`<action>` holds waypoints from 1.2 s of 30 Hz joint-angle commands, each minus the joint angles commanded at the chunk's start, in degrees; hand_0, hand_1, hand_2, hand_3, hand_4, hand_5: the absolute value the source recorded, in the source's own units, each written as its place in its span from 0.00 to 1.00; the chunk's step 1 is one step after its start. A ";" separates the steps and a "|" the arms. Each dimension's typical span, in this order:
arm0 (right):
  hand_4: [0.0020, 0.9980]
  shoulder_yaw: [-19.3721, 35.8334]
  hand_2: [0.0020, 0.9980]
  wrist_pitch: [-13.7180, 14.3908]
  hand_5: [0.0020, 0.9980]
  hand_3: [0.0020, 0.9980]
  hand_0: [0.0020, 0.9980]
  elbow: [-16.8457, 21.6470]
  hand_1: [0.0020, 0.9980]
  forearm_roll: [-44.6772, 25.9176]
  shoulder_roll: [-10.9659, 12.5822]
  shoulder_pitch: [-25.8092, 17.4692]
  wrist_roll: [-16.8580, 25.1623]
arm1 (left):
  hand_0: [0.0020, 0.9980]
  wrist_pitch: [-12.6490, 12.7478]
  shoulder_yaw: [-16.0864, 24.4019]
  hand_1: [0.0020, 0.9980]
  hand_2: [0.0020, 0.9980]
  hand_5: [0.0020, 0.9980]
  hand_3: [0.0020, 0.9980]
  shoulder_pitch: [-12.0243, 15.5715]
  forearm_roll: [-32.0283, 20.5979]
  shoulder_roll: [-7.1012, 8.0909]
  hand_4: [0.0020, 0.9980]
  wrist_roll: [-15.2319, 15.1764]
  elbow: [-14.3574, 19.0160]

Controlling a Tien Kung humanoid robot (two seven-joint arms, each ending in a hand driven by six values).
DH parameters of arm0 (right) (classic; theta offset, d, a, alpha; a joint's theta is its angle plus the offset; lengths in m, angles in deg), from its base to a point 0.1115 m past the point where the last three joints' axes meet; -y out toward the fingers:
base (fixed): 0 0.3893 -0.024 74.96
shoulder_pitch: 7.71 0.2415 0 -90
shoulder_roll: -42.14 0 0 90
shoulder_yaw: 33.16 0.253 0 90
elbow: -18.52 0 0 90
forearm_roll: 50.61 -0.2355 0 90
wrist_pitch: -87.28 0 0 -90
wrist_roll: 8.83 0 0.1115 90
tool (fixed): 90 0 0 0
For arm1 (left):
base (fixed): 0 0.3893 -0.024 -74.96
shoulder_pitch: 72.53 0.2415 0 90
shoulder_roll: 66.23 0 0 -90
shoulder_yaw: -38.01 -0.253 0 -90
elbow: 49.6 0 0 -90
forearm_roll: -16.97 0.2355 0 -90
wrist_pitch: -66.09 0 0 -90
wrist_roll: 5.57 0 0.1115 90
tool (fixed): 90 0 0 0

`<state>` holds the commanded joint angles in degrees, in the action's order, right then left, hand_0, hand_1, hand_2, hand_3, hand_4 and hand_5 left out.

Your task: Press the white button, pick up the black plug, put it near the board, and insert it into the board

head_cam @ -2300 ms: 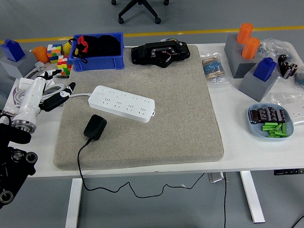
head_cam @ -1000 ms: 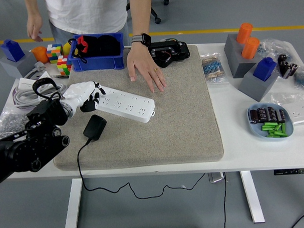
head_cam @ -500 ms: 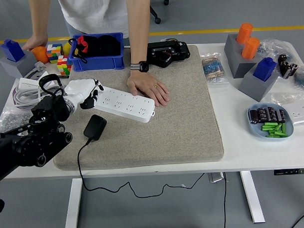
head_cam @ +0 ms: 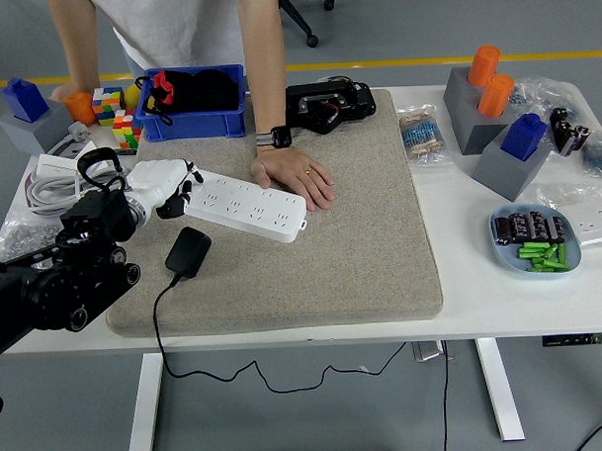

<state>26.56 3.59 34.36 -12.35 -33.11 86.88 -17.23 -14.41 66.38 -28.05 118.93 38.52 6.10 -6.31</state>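
Note:
The white power strip [head_cam: 249, 205] lies at an angle on the grey mat [head_cam: 361, 243]. My left hand [head_cam: 165, 185], white with dark fingertips, rests at the strip's left end with its fingers curled down and holding nothing. Its button is hidden under those fingers. The black plug [head_cam: 188, 251] lies on the mat just below the strip, and its cable runs off the table's front edge. A person at the far side presses a flat hand [head_cam: 295, 175] onto the mat against the strip's right half. My right arm is out of view.
On the mat's far edge stand a blue bin [head_cam: 193, 120] and a black device [head_cam: 326, 101]. Coloured cubes [head_cam: 109, 108] and coiled white cables [head_cam: 52, 180] sit at the left. At the right are grey blocks with orange cylinders [head_cam: 480, 105] and a plate of green parts [head_cam: 536, 239].
My left arm swung in from the table's left edge to the strip's left end. A person stepped up and laid a hand beside the strip. Over the last half second almost nothing moved.

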 joint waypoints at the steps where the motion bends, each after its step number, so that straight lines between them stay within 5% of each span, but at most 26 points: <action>1: 0.65 0.01 0.64 0.02 0.37 0.62 0.71 0.01 0.63 -0.02 -0.01 -0.03 0.02 | 0.35 -0.07 -0.10 0.16 0.11 0.00 0.70 0.02 0.02 0.02 0.00 0.07 -0.05; 20: 0.65 0.17 0.64 0.06 0.37 0.62 0.71 0.09 0.63 -0.08 -0.09 -0.02 0.10 | 0.35 -0.30 -3.72 0.16 0.11 0.00 0.69 -0.03 -1.55 -0.22 0.00 0.17 -0.76; 30: 0.65 0.19 0.64 0.03 0.37 0.62 0.71 -0.01 0.63 0.03 -0.09 -0.19 0.05 | 0.35 0.51 5.12 0.16 0.11 0.00 0.69 1.72 1.67 1.42 0.00 0.44 6.36; 36: 0.65 0.53 0.64 0.05 0.37 0.62 0.71 0.09 0.63 0.18 -0.20 -0.20 0.09 | 0.35 0.77 11.90 0.16 0.11 0.00 0.69 5.95 2.72 3.12 0.00 1.15 13.30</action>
<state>27.08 3.64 34.45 -12.17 -33.31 86.68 -17.14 -13.64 78.28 -22.10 121.65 41.65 7.25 6.99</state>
